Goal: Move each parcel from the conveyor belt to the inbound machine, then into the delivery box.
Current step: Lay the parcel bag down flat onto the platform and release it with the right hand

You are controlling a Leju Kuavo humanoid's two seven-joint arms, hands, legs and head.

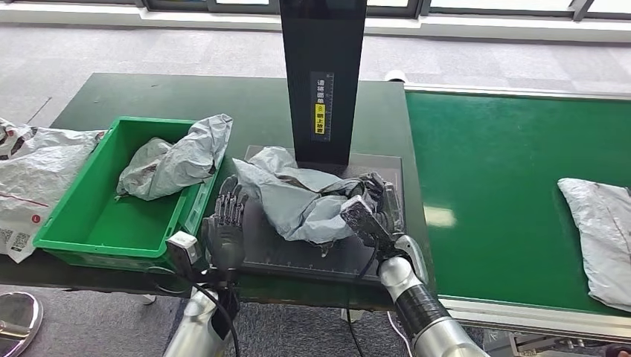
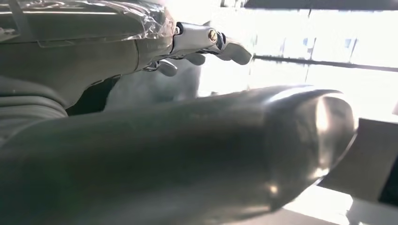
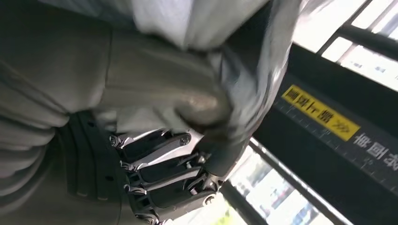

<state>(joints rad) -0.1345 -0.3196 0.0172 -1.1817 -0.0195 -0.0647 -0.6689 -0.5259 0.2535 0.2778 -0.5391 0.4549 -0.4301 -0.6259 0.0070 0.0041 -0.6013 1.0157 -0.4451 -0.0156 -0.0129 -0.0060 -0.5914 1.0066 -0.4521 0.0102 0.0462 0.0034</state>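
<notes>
On the flat dark scanning plate of the inbound machine [image 1: 298, 256], right in front of its tall black post [image 1: 323, 74], lies a crumpled grey plastic parcel bag [image 1: 298, 197]. The right hand [image 1: 372, 212] holds this bag from the side nearer the belt. In the right wrist view the thick grey thumb [image 3: 202, 108] presses into the grey bag [image 3: 244, 75] and the dark fingers [image 3: 159, 173] curl under it, with the post's yellow sticker [image 3: 321, 112] close behind.

The left hand [image 1: 227, 223] moves in the air by the plate's other edge, the edge next to the box, just beside the bag. Its fingers point up and are a little apart, and it holds nothing. In the left wrist view its fingers [image 2: 206, 42] stick out into bright light.

Next to the plate, on the left hand's side, sits the green plastic delivery box [image 1: 89, 223]. A second grey parcel bag [image 1: 175, 160] lies in it, leaning over the box wall nearest the plate. Past the box, away from the plate, lies a white plastic mail bag [image 1: 33, 182].

On the other side of the plate runs the green conveyor belt [image 1: 491, 171]. A pale grey parcel [image 1: 603, 238] lies on the belt, well apart from the plate.
</notes>
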